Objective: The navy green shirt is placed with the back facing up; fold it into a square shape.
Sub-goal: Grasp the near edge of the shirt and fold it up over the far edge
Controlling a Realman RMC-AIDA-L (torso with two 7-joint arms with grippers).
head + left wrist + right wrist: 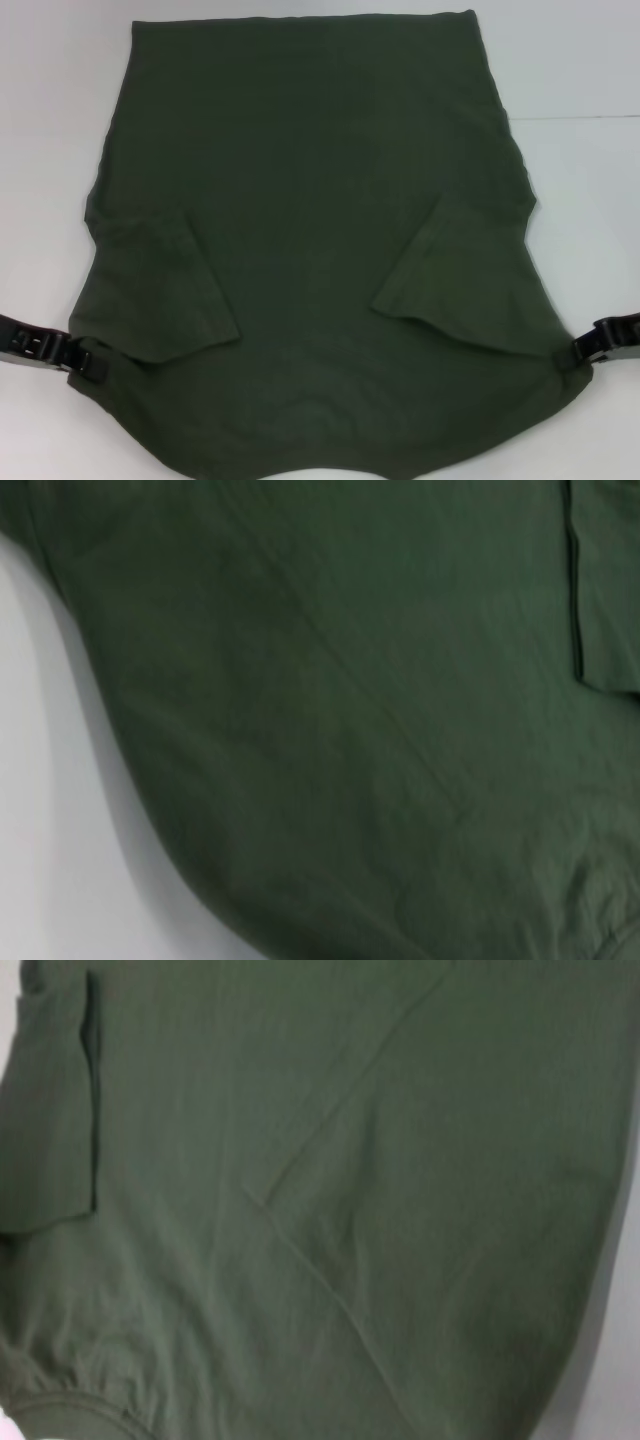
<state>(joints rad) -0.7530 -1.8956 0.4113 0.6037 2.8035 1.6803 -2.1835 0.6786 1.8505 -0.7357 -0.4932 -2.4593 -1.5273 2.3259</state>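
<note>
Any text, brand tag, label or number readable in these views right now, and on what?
None. The dark olive-green soft-knit short-sleeved shirt shows only plain fabric in all three views: no print, tag or label visible. The black left gripper and black right gripper, at the shirt's near corners on the white table, carry no legible marking.

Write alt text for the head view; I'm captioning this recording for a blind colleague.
A navy green shirt lies spread plain side up on a white table, both short sleeves folded inward over the body. The left gripper and right gripper each meet the cloth at its near corners, at the picture's side edges.
</note>
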